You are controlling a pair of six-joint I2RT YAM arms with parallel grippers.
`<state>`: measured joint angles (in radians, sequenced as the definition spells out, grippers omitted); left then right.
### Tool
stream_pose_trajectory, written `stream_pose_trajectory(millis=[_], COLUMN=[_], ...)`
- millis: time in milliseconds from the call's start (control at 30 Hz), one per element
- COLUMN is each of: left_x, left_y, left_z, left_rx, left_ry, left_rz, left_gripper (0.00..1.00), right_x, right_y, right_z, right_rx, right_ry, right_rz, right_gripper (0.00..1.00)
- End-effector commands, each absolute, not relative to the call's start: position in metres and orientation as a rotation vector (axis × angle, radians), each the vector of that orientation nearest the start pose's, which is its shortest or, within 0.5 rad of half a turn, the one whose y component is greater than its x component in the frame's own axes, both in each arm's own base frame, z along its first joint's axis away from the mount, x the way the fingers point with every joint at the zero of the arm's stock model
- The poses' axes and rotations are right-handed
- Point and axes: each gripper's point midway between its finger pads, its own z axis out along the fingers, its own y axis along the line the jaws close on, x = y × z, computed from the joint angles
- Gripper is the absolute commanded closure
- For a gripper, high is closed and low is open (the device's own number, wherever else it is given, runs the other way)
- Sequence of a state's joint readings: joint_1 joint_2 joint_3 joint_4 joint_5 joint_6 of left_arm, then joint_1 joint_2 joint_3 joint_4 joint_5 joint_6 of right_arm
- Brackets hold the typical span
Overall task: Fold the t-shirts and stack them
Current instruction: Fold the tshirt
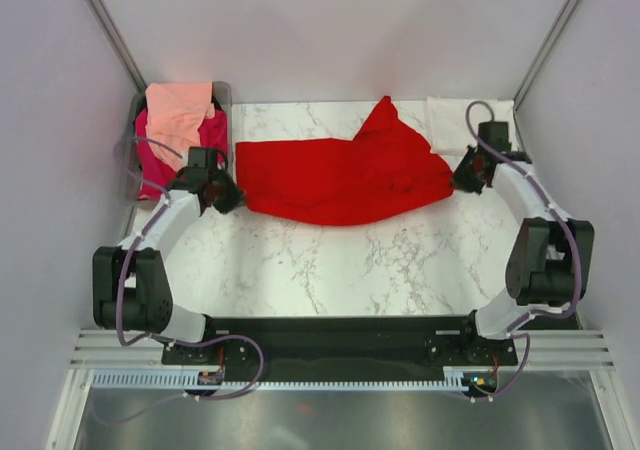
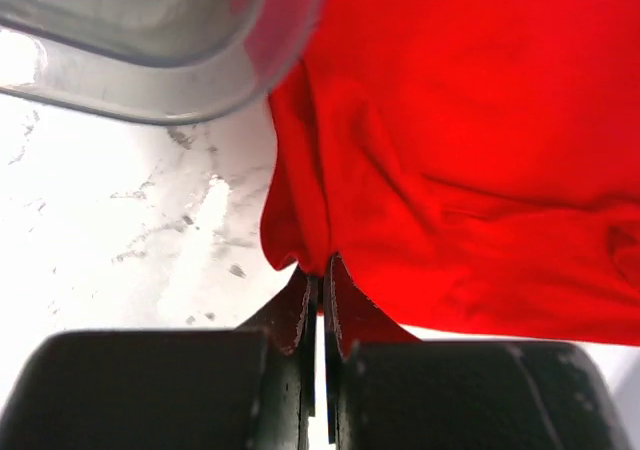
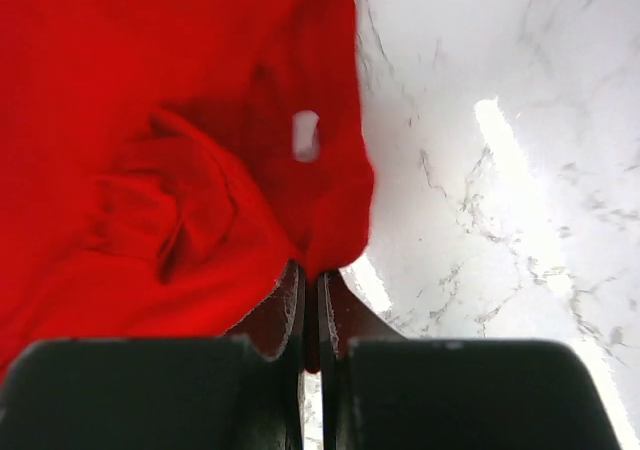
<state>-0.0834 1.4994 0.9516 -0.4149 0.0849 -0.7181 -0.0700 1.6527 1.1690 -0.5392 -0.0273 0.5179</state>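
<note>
A white marble-patterned table is seen. Across its far half a red t-shirt is spread, rumpled, with one peak pointed toward the back edge. A clear plastic bin is set at the far left corner, near the shirt's left end. A cream-white t-shirt is laid at the far right corner

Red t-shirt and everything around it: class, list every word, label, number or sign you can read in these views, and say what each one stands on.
No text can be read in any view.
White tag at the neck of the red t-shirt: too blurred to read.
Marble table and plastic bin: no print visible.
</note>
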Motion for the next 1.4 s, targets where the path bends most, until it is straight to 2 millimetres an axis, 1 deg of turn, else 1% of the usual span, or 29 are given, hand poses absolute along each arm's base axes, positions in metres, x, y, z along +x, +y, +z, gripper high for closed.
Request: stream_pose_trajectory(millis=[0, 33, 67, 100, 133, 167, 200, 233, 267, 300, 400, 467, 600, 700, 800, 833, 867, 900, 933, 967, 1000, 1067, 1133, 1167, 1233, 1267, 1300, 1333, 1367], left_x=[0.346, 0.334, 0.328, 0.322, 0.309, 0.299, 0.292, 0.275, 0.266, 0.25, 0.223, 0.213, 0.2, 0.194, 0.19, 0.186, 0.185, 0.184, 0.184, 0.18, 0.179, 0.177, 0.182, 0.183, 0.19, 0.193, 0.198, 0.202, 0.205], left_y=[-0.059, -0.059, -0.056, -0.054, -0.054, -0.055, -0.055, -0.057, -0.059, -0.06, -0.066, -0.072, -0.077, -0.076, -0.08, -0.08, -0.081, -0.085, -0.086, -0.086, -0.085, -0.076, -0.066, -0.062, -0.057, -0.056, -0.052, -0.052, -0.052], left_z=[0.156, 0.164, 0.164, 0.164, 0.149, 0.15, 0.143, 0.121, 0.119, 0.098, 0.076, 0.071, 0.077, 0.081, 0.088, 0.09, 0.093, 0.099, 0.104, 0.109, 0.12, 0.131, 0.157, 0.162, 0.185, 0.189, 0.196, 0.198, 0.201], left_rx=[-0.758, -0.752, -0.756, -0.759, -0.766, -0.763, -0.77, -0.812, -0.82, -0.855, -0.924, -0.98, -1.049, -1.11, -1.129, -1.128, -1.122, -1.097, -1.083, -1.066, -1.027, -1.002, -0.853, -0.809, -0.687, -0.659, -0.613, -0.578, -0.534], left_ry=[2.342, 2.347, 2.347, 2.344, 2.374, 2.364, 2.373, 2.42, 2.412, 2.455, 2.478, 2.467, 2.374, 2.322, 2.304, 2.3, 2.294, 2.289, 2.282, 2.271, 2.256, 2.237, 2.202, 2.211, 2.179, 2.18, 2.181, 2.184, 2.183], left_rz=[-0.456, -0.488, -0.495, -0.495, -0.484, -0.494, -0.496, -0.499, -0.513, -0.51, -0.554, -0.606, -0.687, -0.699, -0.74, -0.745, -0.758, -0.79, -0.799, -0.807, -0.804, -0.734, -0.651, -0.614, -0.571, -0.552, -0.516, -0.505, -0.499], left_gripper=[0.98, 0.98, 0.98, 0.98, 0.98, 0.98, 0.98, 0.98, 0.98, 0.98, 0.98, 0.98, 0.98, 0.98, 0.96, 0.87, 0.79, 0.68, 0.35, 0.23, 0.03, 0.0, 0.0, 0.0, 0.0, 0.0, 0.0, 0.0, 0.0], right_x=[0.378, 0.37, 0.362, 0.348, 0.34, 0.331, 0.316, 0.307, 0.299, 0.284, 0.256, 0.245, 0.219, 0.21, 0.201, 0.199, 0.195, 0.194, 0.193, 0.193, 0.195, 0.207, 0.219, 0.235, 0.251, 0.268, 0.28, 0.29, 0.309], right_y=[-0.035, -0.035, -0.043, -0.044, -0.044, -0.045, -0.042, -0.04, -0.039, -0.034, -0.026, -0.028, -0.033, -0.029, -0.028, -0.03, -0.03, -0.031, -0.032, -0.035, -0.037, -0.038, -0.037, -0.028, -0.015, -0.011, -0.01, 0.012, 0.02], right_z=[0.168, 0.181, 0.182, 0.171, 0.173, 0.167, 0.147, 0.143, 0.135, 0.114, 0.09, 0.084, 0.08, 0.085, 0.09, 0.09, 0.089, 0.091, 0.093, 0.098, 0.103, 0.124, 0.143, 0.162, 0.18, 0.202, 0.2, 0.204, 0.229], right_rx=[0.8, 0.793, 0.812, 0.815, 0.807, 0.815, 0.829, 0.833, 0.849, 0.886, 0.953, 1.02, 1.135, 1.214, 1.282, 1.303, 1.328, 1.336, 1.339, 1.339, 1.322, 1.258, 1.161, 1.067, 0.947, 0.866, 0.847, 0.749, 0.678], right_ry=[2.339, 2.316, 2.31, 2.345, 2.335, 2.346, 2.394, 2.395, 2.411, 2.449, 2.476, 2.463, 2.429, 2.396, 2.354, 2.338, 2.336, 2.324, 2.32, 2.307, 2.296, 2.254, 2.226, 2.183, 2.162, 2.115, 2.141, 2.187, 2.153], right_rz=[0.156, 0.187, 0.162, 0.143, 0.141, 0.135, 0.125, 0.125, 0.13, 0.147, 0.19, 0.187, 0.176, 0.208, 0.216, 0.208, 0.203, 0.2, 0.197, 0.185, 0.177, 0.21, 0.251, 0.35, 0.431, 0.452, 0.419, 0.424, 0.419], right_gripper=[1.0, 1.0, 1.0, 1.0, 1.0, 1.0, 1.0, 1.0, 1.0, 1.0, 1.0, 1.0, 0.96, 0.83, 0.47, 0.28, 0.21, 0.16, 0.13, 0.12, 0.11, 0.11, 0.11, 0.11, 0.11, 0.11, 0.11, 0.11, 0.1])
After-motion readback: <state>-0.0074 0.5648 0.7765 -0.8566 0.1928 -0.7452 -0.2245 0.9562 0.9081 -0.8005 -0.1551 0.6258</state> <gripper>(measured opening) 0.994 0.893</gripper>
